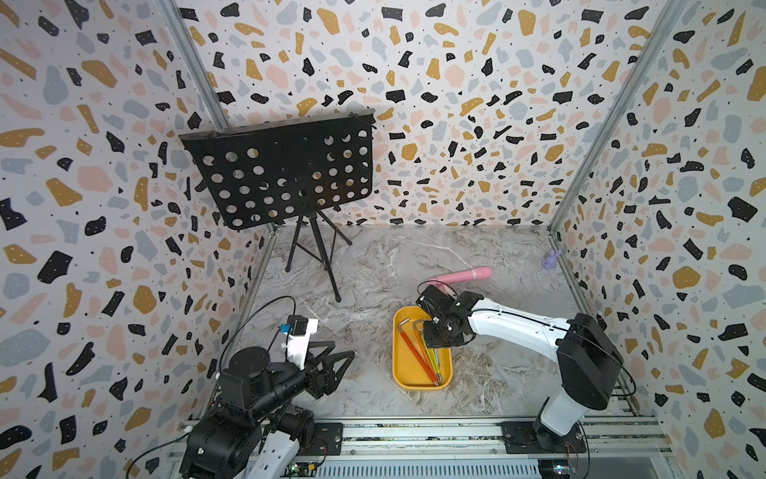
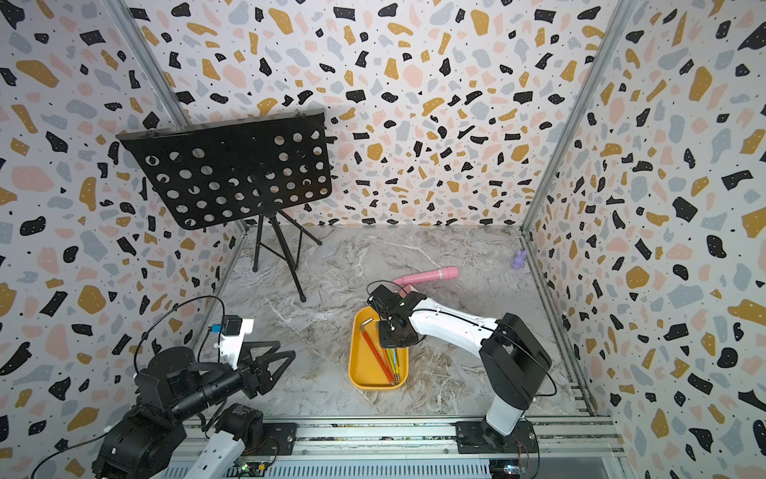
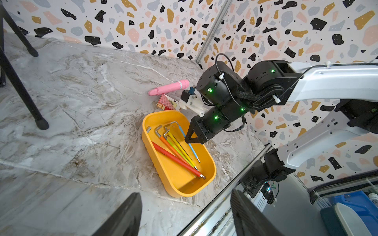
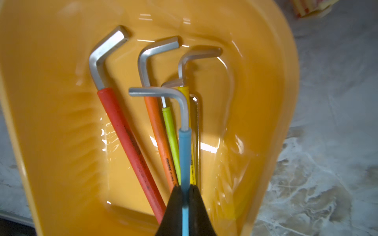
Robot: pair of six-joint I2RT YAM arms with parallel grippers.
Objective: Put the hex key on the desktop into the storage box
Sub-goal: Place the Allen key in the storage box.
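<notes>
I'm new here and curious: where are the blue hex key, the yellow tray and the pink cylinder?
blue hex key (image 4: pixel 185 155): right wrist view, on its blue sleeve.
yellow tray (image 3: pixel 178 181): left wrist view, on its bare floor.
pink cylinder (image 1: pixel 462 275): in a top view, on its middle.

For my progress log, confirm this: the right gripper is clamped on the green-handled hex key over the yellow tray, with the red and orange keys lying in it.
Not quite: the right gripper is clamped on the blue-handled hex key, not the green one, which lies in the yellow tray beside the red key and orange key. The right wrist view shows it.
</notes>
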